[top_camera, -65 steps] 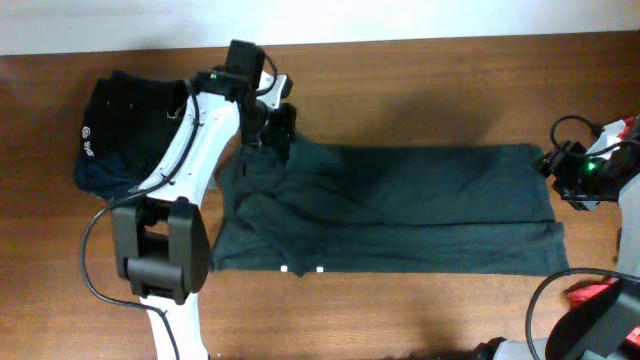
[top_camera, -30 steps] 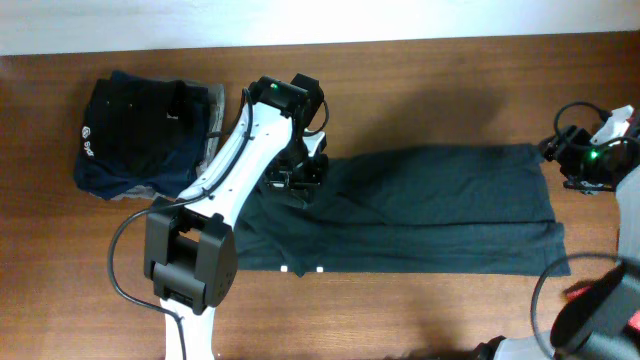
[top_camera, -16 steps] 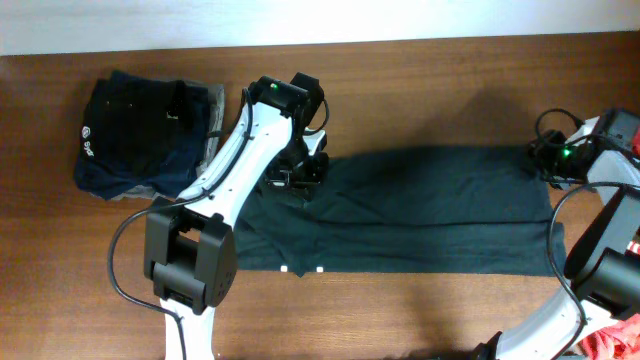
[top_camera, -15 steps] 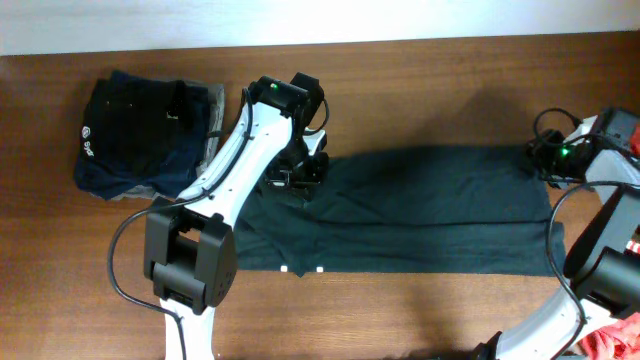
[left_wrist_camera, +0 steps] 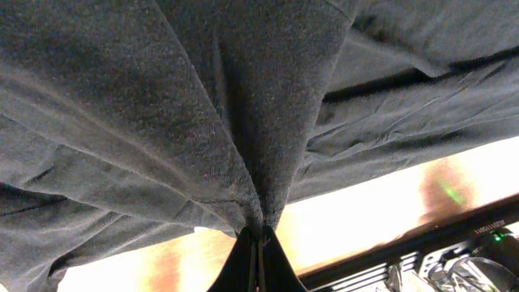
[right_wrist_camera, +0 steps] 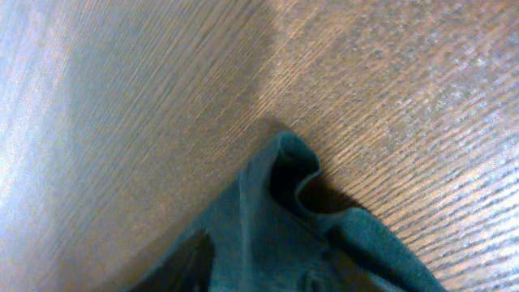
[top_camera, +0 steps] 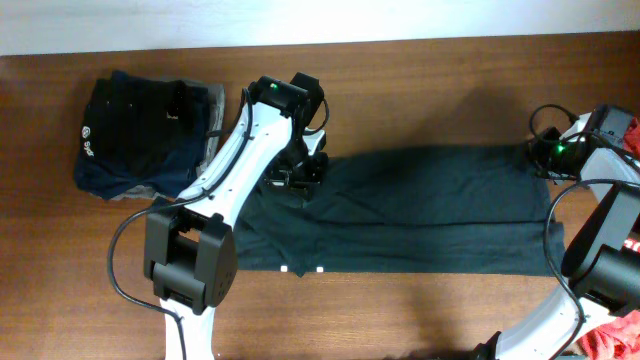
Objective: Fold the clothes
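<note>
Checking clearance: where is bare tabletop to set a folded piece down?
The wooden table is bare behind the spread dark green garment and in front of its hem. Crowded: folded dark stack and left gripper at left, right gripper at right.

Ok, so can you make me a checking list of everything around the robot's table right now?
Surface: brown wooden table.
Job's things: dark green garment spread flat mid-table; pile of dark clothes at the left end; red cloth peeking in at the right edge.
Clutter: nothing seen.
Grippers: left gripper shut, pinching a fold of the garment; right gripper at the garment's far right corner, part open.
Cables: black cables loop beside both arms.
Surroundings: pale wall along the table's far edge.
</note>
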